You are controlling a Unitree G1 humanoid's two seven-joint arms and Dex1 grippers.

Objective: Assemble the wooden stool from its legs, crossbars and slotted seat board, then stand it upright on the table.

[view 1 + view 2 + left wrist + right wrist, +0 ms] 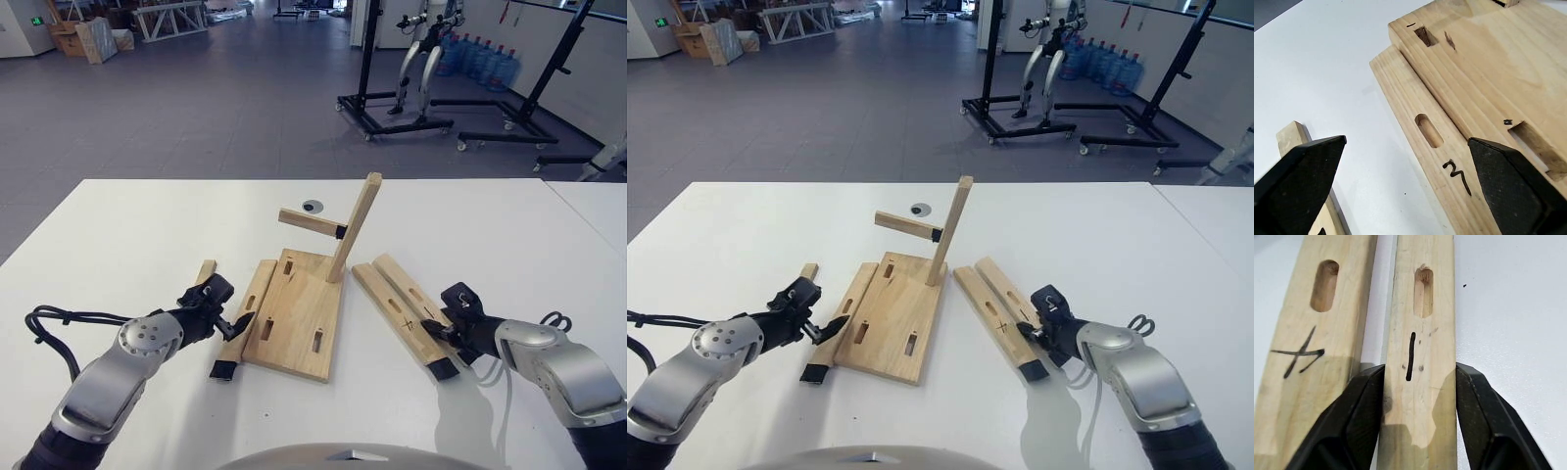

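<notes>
- Right gripper (1419, 374) is pinching the leg marked with a single stroke (1422, 323), one finger on each long side, low down toward its foot end. That leg lies flat on the table (127, 225) at about 3 o'clock from the seat board (299, 313).
- Right next to it, on the board side, lies the leg marked with a cross (387, 299), just beside the held one and not in the grip.
- Left gripper (1406, 141) is spread wide and holding nothing. It hovers at about 9 o'clock of the board, over the leg with the squiggle mark (247, 318), which lies flush along that edge.
- A short loose crossbar (205, 271) sits a bit farther out at 9 o'clock, apart from the board.
- Done so far, as I read it: the board lies flat, and one upright leg (358, 223) stands at its 1 o'clock corner. A fitted crossbar (309, 222) sticks out of that leg toward 9 o'clock.
- Left to do, I'd say: three legs need slotting in, the loose crossbar needs a home, and the fitted one needs its free end seated. Then the whole thing gets flipped onto its feet. So roughly a quarter in, maybe less.
</notes>
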